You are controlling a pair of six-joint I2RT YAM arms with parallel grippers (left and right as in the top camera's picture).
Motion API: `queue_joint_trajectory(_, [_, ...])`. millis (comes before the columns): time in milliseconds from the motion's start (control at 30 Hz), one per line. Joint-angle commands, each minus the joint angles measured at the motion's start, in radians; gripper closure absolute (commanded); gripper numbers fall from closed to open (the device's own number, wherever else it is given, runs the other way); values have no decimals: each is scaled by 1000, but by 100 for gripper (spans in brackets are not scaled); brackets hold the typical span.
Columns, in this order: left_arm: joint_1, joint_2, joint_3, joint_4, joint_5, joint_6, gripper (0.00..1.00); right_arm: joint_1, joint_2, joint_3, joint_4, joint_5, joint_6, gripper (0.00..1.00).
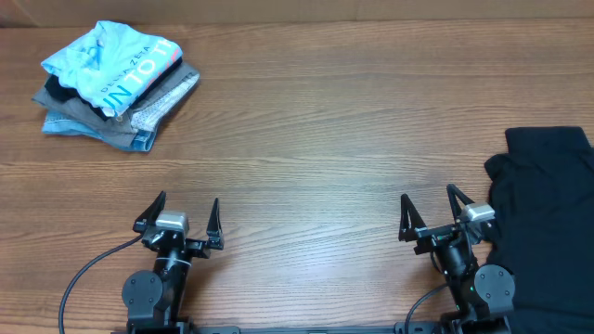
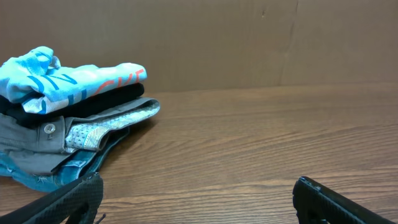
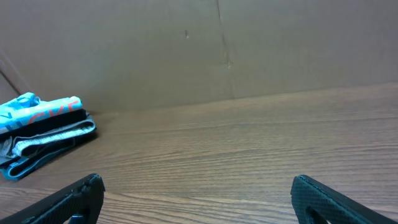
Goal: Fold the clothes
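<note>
Lying at the right edge of the wood-grain counter [image 1: 325, 121], the black T-shirt [image 1: 548, 213] is loosely bunched, not flat, and runs out of the overhead view on the right and at the bottom. It shows only in the overhead view. No logo print can be made out.

The right arm [image 1: 483, 278] sits just beside the shirt's left edge; cannot tell if they touch. The right jaws are spread wide apart, holding nothing, pointing toward the far side of the counter. In the right wrist view 2 dark fingertips [image 3: 68, 199] show low at the frame corners with bare counter between them.

The left arm [image 1: 153, 288] is well apart from the shirt, at the near left. The left jaws are also wide apart and hold nothing. The left wrist view has 2 fingertips [image 2: 336, 202] at the bottom edge.

A stack of folded garments [image 1: 102, 102] sits at the far left corner, well apart from both arms. A light-blue shirt [image 2: 68, 81] with blue and coral lettering is on top, a black layer [image 2: 93, 102] under it, then a grey garment [image 2: 37, 134] with a button, and a denim-blue piece [image 2: 37, 177] at the bottom. A plain brown wall [image 2: 249, 43] stands behind the counter.
</note>
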Motion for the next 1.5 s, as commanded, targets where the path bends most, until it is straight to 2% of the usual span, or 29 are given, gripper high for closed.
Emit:
queue_joint_trajectory(0, [4, -11, -3, 0, -5, 15, 0, -6, -12, -10, 5, -6, -4, 0])
queue_joint_trajectory(1467, [4, -11, -3, 0, -3, -6, 0, -6, -12, -10, 5, -6, -3, 0])
